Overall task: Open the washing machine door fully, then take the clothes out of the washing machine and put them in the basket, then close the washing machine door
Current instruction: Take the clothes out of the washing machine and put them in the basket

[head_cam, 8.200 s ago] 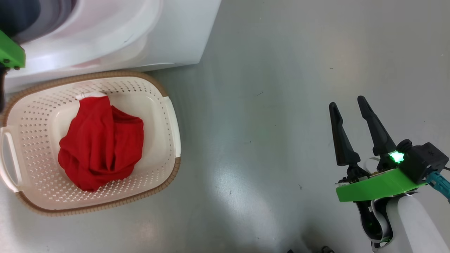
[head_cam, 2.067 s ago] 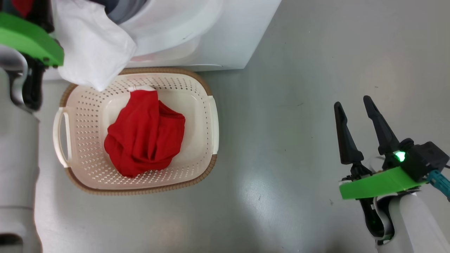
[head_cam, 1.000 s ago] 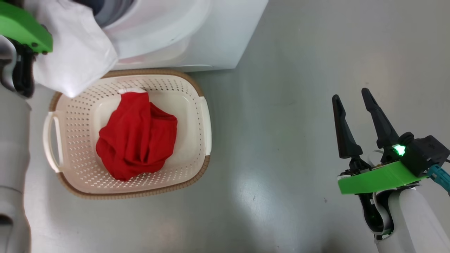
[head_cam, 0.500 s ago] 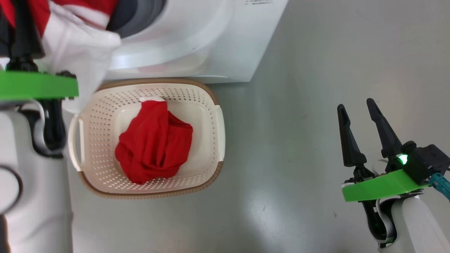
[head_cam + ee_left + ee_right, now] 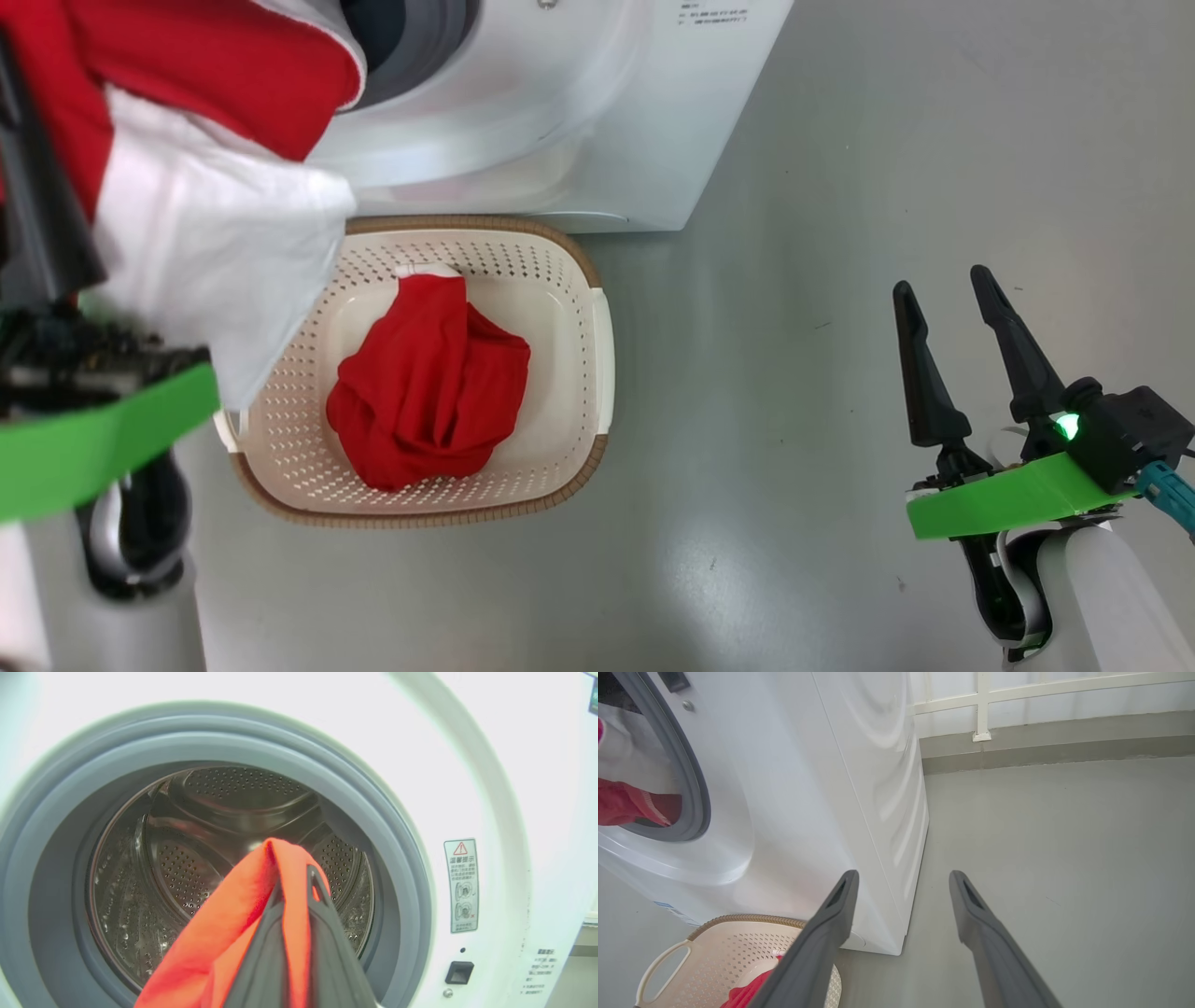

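Pinching a red-and-white garment between the all-but-closed fingers of the left gripper, bottom centre of the left wrist view, fingers pointing straight into the steel drum of the washing machine. Draping that cloth down the upper left of the head view, red part uppermost, white part trailing down over the left end of the basket. Lying on the grey floor just below the machine's front, centre-left of the head view, long axis running left to right, open side facing up. Holding a bunched red garment in its middle, long axis running top to bottom of the frame, a white scrap at the upper tip. Hiding most of the basket's left handle behind white cloth and a blurred green wrist plate; hiding the lower drum behind cloth in the left wrist view. Spreading the right gripper wide at lower right, gripping nothing, tips pointing up the frame, well apart from the basket.
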{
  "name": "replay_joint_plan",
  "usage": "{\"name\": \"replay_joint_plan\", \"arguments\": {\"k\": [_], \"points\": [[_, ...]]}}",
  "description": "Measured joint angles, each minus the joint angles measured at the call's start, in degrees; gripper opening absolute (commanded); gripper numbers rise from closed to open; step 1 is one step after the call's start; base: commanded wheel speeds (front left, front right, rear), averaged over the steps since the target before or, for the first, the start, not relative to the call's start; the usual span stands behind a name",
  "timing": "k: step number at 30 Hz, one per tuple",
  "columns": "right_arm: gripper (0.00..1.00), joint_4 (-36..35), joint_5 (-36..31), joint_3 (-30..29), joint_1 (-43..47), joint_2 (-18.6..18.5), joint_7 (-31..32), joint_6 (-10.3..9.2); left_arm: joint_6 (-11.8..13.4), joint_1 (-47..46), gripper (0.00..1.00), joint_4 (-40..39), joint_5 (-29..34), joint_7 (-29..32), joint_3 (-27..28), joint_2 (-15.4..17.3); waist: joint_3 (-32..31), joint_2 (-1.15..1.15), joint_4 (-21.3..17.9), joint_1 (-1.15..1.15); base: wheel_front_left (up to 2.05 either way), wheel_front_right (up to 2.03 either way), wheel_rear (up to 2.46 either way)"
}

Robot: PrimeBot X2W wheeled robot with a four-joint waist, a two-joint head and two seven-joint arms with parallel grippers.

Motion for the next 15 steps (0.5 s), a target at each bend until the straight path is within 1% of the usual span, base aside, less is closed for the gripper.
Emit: {"name": "replay_joint_plan", "arguments": {"k": [6, 11, 15], "points": [[1.0, -0.02, -0.1, -0.02, 0.01, -0.01, 0.0, -0.01, 0.0, 3.37, 0.0, -9.47, -2.31, 0.0, 1.22, -0.07, 0.45, 0.0, 0.06, 0.0, 0.0, 0.0, 0.0], [1.0, -0.01, -0.1, -0.02, 0.01, -0.01, 0.0, -0.01, 0.0, 4.7, 0.0, -12.99, -2.52, -0.07, 1.66, -0.05, 0.65, 0.0, 0.03, 0.0, 0.0, 0.0, 0.0], [1.0, -0.01, -0.1, 0.03, -0.01, 0.0, 0.0, -0.01, 0.0, 7.95, 0.0, -14.06, -4.31, -0.07, 1.25, -0.02, 0.82, 0.0, -0.26, 0.0, 0.0, 0.0, 0.0]]}}
